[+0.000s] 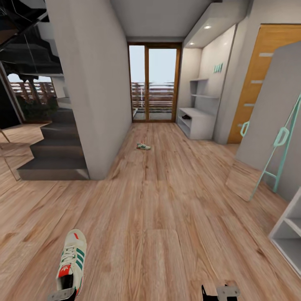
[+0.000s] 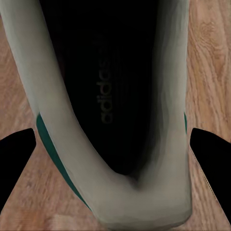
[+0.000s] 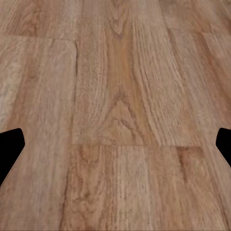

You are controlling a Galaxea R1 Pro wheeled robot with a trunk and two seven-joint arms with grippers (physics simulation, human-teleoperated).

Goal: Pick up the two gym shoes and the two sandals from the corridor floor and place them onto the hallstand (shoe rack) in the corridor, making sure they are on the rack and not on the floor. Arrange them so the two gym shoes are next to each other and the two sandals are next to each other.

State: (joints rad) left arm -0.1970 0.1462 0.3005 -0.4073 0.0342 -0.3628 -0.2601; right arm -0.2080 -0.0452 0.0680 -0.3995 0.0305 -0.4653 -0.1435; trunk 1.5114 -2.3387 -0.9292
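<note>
A cream gym shoe [image 1: 72, 261] with green stripes and a red tongue label shows at the head view's lower left. My left gripper [image 1: 62, 295] is shut on its heel. In the left wrist view the shoe's dark opening [image 2: 110, 96] lies between the two black fingers [image 2: 17, 161], which press on its sides. The second gym shoe [image 1: 143, 146] lies far down the corridor floor [image 1: 167, 200]. The hallstand [image 1: 196, 122] stands at the far right wall. My right gripper [image 1: 220, 292] hangs open over bare planks [image 3: 120, 120]. The sandals are on the hallstand's lower shelf.
Dark stairs [image 1: 54, 154] and a grey wall block [image 1: 94, 92] stand at the left. A glass door [image 1: 154, 83] closes the corridor's end. A leaning mirror on a teal frame [image 1: 271, 138] and a white shelf unit [image 1: 290, 234] line the right side.
</note>
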